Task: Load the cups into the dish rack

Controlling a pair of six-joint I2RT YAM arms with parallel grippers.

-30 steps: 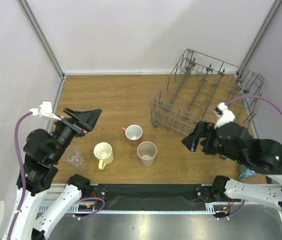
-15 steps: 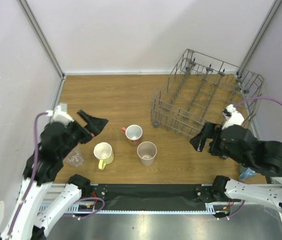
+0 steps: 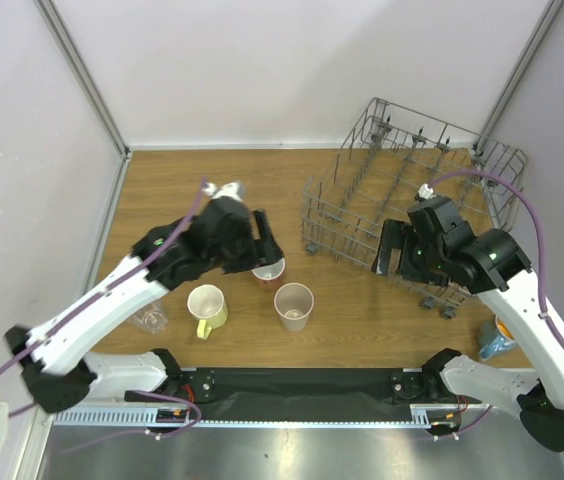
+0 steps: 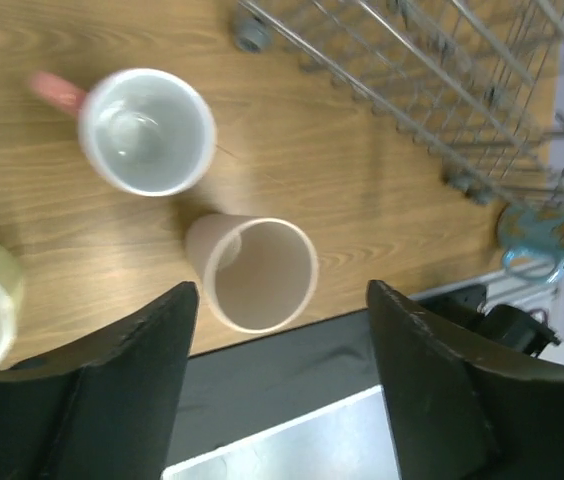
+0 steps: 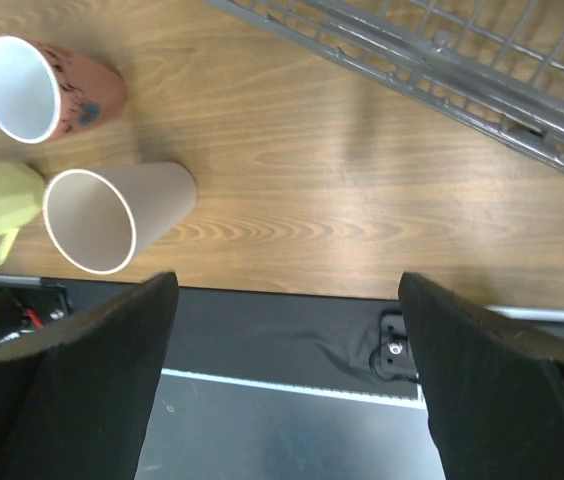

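Five cups stand on the wooden table: a salmon-pink mug (image 3: 268, 271) (image 4: 147, 130), a beige handleless cup (image 3: 294, 305) (image 4: 257, 272), a pale yellow mug (image 3: 207, 307), a small clear glass (image 3: 149, 318) and a blue mug near the right front edge. My left gripper (image 3: 264, 240) (image 4: 282, 295) hovers just behind the pink mug, open and holding nothing. The grey wire dish rack (image 3: 412, 190) stands at the back right with no cups in it. Open and holding nothing, my right gripper (image 3: 390, 254) (image 5: 287, 285) hangs at the rack's front edge.
The blue mug is orange inside. Grey walls and metal posts close the table at back and sides. A black strip (image 3: 302, 382) runs along the near edge by the arm bases. Bare wood (image 3: 212, 190) lies left of the rack.
My left arm has swung from the table's left side in to the middle, over the pink mug. My right arm has come down and drawn back toward the rack's front.
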